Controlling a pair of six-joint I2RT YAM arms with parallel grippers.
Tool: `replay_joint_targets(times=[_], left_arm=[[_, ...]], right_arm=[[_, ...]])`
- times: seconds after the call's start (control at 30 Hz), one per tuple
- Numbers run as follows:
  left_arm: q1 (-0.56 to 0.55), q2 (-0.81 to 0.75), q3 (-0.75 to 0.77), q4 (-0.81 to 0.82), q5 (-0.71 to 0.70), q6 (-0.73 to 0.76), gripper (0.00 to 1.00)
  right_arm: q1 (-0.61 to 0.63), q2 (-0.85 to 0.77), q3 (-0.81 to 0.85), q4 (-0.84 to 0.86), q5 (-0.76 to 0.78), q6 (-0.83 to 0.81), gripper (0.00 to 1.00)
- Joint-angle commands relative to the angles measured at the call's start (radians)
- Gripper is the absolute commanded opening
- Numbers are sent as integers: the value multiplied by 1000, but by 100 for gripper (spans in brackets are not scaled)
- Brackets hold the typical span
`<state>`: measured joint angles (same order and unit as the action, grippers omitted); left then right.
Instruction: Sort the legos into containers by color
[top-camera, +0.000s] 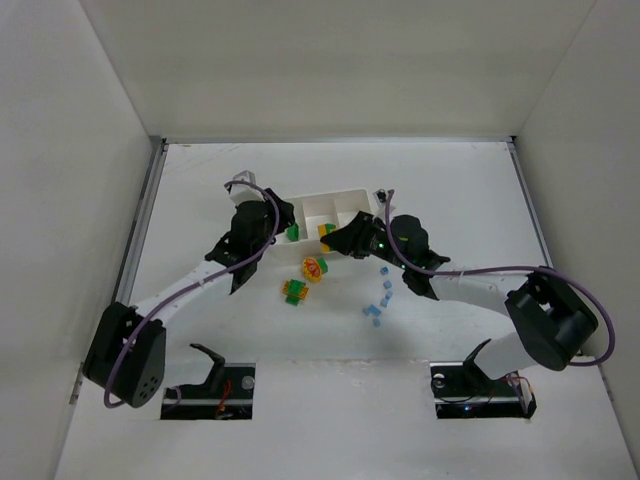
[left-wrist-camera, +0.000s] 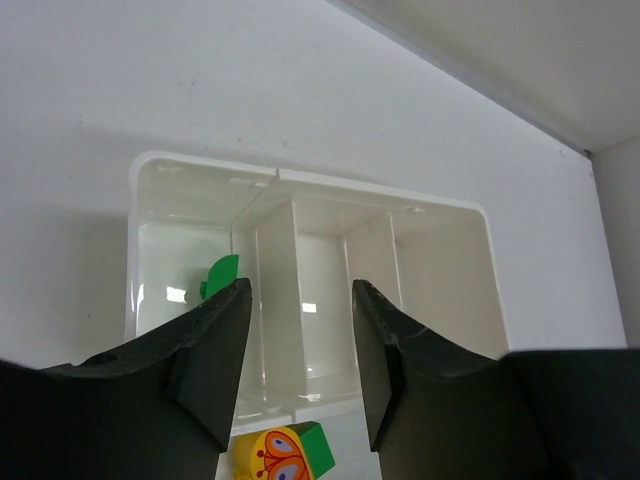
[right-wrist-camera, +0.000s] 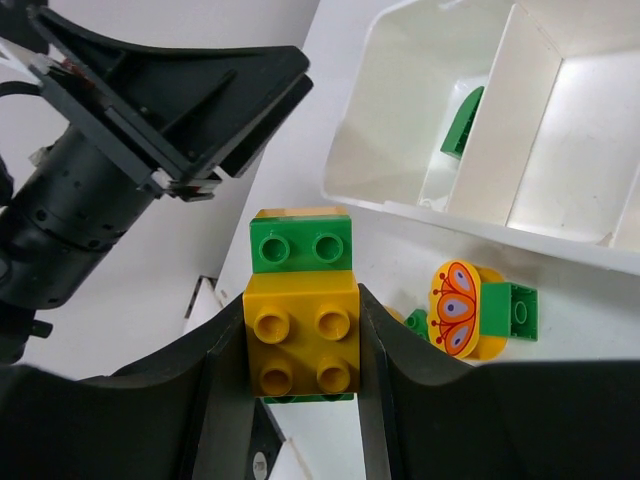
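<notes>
The white three-compartment tray (top-camera: 345, 197) stands at the table's middle back. A green brick (left-wrist-camera: 221, 273) lies in its left compartment and also shows in the right wrist view (right-wrist-camera: 462, 122). My right gripper (right-wrist-camera: 300, 345) is shut on a yellow-and-green cluster (right-wrist-camera: 300, 325), held just in front of the tray (right-wrist-camera: 500, 120). My left gripper (left-wrist-camera: 300, 340) is open and empty, above the tray's (left-wrist-camera: 300, 180) left end. A yellow butterfly brick joined to a green one (top-camera: 314, 267) lies in front of the tray. Another green-yellow cluster (top-camera: 294, 290) lies nearer.
Several pale blue bricks (top-camera: 383, 298) lie scattered to the right of the clusters. The left arm's gripper (right-wrist-camera: 150, 110) is close on the left of my right gripper. White walls enclose the table on three sides.
</notes>
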<state>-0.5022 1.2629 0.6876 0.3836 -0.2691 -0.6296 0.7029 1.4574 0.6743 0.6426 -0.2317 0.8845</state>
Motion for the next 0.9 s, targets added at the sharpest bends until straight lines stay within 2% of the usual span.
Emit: replay_joint_targets(times=[0.0, 0.23, 0.47, 0.7, 0.87], left_arm=[[-8, -75, -6, -6, 27, -42, 43], [-38, -200, -95, 49, 212, -215, 52], [-31, -218, -212, 245, 384, -395, 57], [-19, -224, -278, 429, 410, -475, 57], [-31, -235, -309, 488, 416, -495, 57]], right_arm=[[14, -20, 47, 32, 2, -21, 22], [11, -11, 47, 69, -44, 4, 22], [-6, 1, 24, 213, -159, 103, 25], [-30, 52, -12, 403, -254, 255, 26], [-42, 95, -27, 499, -267, 327, 25]])
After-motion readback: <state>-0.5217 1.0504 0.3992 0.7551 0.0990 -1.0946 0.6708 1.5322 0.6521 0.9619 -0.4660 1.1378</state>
